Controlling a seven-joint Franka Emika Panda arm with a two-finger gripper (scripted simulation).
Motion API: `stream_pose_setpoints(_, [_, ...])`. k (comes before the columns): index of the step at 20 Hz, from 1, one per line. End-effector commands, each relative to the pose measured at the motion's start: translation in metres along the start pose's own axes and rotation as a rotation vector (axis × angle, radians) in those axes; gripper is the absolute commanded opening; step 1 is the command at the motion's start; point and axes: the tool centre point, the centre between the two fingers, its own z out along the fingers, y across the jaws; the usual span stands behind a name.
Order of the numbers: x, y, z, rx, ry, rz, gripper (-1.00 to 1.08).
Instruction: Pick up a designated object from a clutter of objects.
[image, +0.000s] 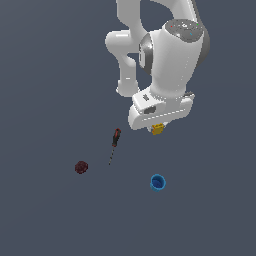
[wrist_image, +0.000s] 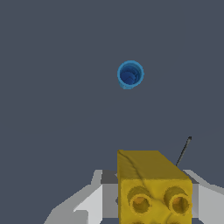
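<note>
In the exterior view, the bench (image: 45, 100) carries, from left to right, the dark red lump (image: 81, 167), the screwdriver (image: 114, 143) with its handle toward 12 o'clock and its tip toward 6 o'clock, and the blue cup (image: 157, 182) standing mouth up. The yellow block (image: 157, 129) sits at 12 o'clock from the cup, directly under the white arm (image: 170, 60), apparently raised off the bench. The end effector (wrist_image: 153, 205) is closed on the yellow block, with white fingers (wrist_image: 89, 203) flanking both of its sides in the wrist view.

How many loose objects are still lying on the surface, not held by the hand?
3. The dark red lump lies toward the exterior view's left, the screwdriver mid-scene, the blue cup toward the right. The yellow block is in the hand.
</note>
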Motion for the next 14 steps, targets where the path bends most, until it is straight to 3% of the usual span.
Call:
stream_pose_setpoints(1, [-0.012, 0.012, -0.027, 0.001, 0.001, 0.0, -1.0])
stream_pose_setpoints(14, [-0.057, 0.066, -0.138, 0.002, 0.001, 0.0, -1.0])
